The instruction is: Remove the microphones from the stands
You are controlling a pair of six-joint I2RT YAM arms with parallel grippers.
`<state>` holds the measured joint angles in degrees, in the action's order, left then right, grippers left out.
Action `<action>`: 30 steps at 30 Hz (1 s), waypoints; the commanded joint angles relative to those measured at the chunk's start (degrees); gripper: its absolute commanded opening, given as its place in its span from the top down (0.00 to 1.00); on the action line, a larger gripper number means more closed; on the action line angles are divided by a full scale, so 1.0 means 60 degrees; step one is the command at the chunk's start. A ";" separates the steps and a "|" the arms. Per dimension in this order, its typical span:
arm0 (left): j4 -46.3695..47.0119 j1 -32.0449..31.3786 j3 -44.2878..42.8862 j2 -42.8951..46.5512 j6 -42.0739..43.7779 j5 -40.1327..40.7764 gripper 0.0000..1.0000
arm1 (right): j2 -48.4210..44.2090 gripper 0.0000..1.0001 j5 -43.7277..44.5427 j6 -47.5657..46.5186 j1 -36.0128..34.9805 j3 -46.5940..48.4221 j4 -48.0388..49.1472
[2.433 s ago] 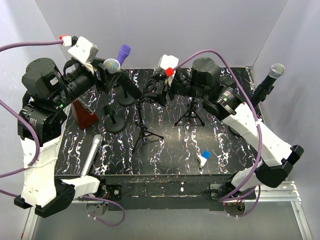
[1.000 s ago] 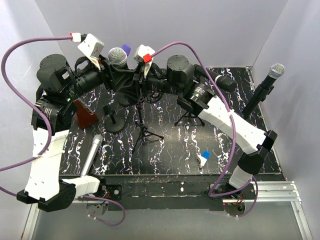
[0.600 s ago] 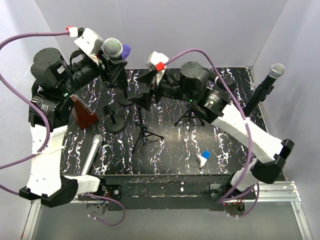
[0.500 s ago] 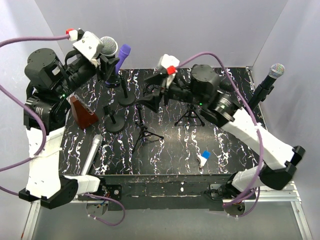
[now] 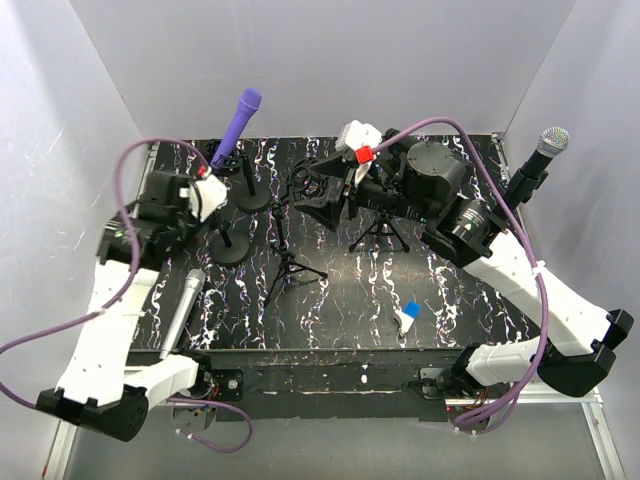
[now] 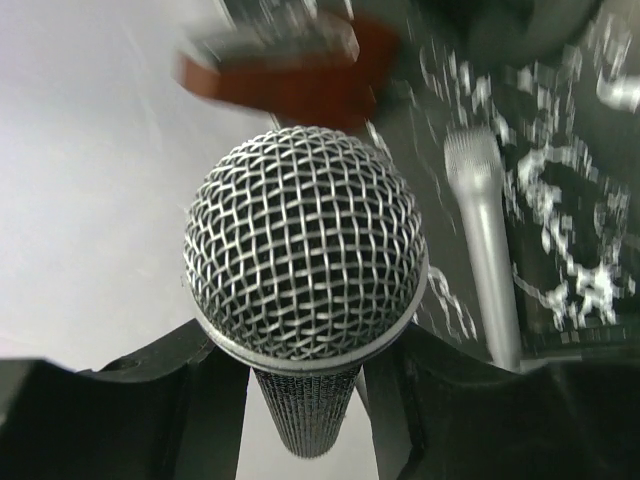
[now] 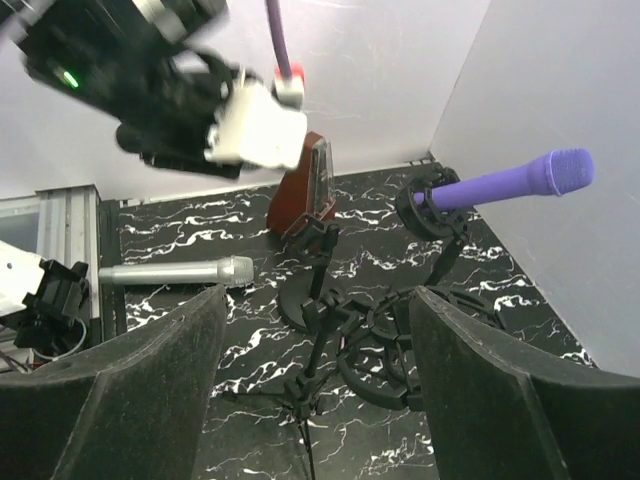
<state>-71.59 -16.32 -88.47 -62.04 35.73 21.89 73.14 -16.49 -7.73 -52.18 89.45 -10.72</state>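
The left gripper [image 6: 305, 405] is clamped on the microphone [image 6: 305, 245], its fingers [image 6: 205, 400] pinching the dark, ribbed neck. The head is a round ball of silver wire mesh with a bright ring beneath it. The microphone is held above the left side of the table [image 5: 450, 290], near a silver microphone [image 6: 485, 230] lying flat. The right gripper [image 7: 317, 300] gapes wide.
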 commanded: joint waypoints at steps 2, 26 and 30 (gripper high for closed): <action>0.0194 0.0901 0.3354 0.0656 -0.1397 0.2048 1.00 | -0.0047 0.21 -0.0005 0.0218 0.0113 0.0033 0.0132; 0.6804 0.4155 0.8107 -0.1525 -0.2146 0.0498 0.99 | -0.0047 0.23 -0.0240 0.0160 0.0392 0.0165 -0.0059; 0.6834 0.4169 0.8459 -0.1671 -0.2087 0.0059 0.76 | -0.0033 0.23 -0.0342 0.0247 0.0406 0.0121 -0.0030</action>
<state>-33.93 8.45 -39.57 -72.31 22.57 24.73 73.32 -17.41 -6.83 -50.02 88.97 -12.34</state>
